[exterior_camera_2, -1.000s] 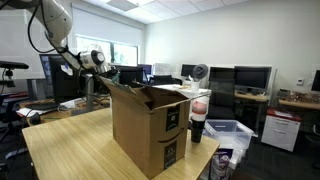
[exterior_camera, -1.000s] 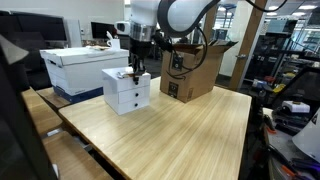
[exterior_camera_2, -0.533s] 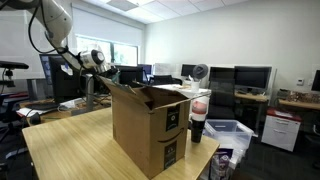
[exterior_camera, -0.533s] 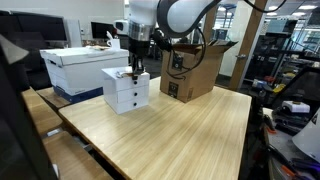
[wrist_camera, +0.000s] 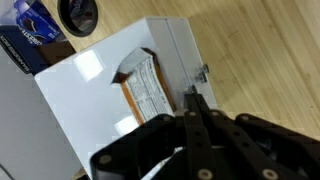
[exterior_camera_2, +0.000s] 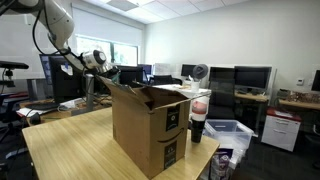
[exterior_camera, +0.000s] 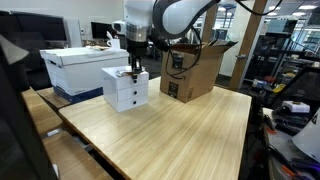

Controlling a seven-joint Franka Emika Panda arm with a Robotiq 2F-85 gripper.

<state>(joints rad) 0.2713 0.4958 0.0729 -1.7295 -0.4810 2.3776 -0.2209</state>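
Note:
A small white drawer unit (exterior_camera: 127,92) stands on the wooden table (exterior_camera: 180,130). My gripper (exterior_camera: 131,71) points down right over its top, fingers pressed together with nothing between them. In the wrist view the fingertips (wrist_camera: 192,97) sit at the unit's top edge (wrist_camera: 90,95), beside a printed packet with orange edges (wrist_camera: 148,90) lying on the unit and above a small drawer handle (wrist_camera: 203,72). In an exterior view the arm's wrist (exterior_camera_2: 97,59) shows behind the cardboard box, and the fingers and drawer unit are hidden.
An open cardboard box (exterior_camera: 196,68) stands right of the drawer unit; it fills the foreground in an exterior view (exterior_camera_2: 150,125). A white and blue storage box (exterior_camera: 75,66) sits behind. A dark tumbler (exterior_camera_2: 197,126) stands beside the cardboard box. Desks with monitors ring the room.
The arm's upper links have shifted slightly. The gripper stays shut over the drawer unit's top.

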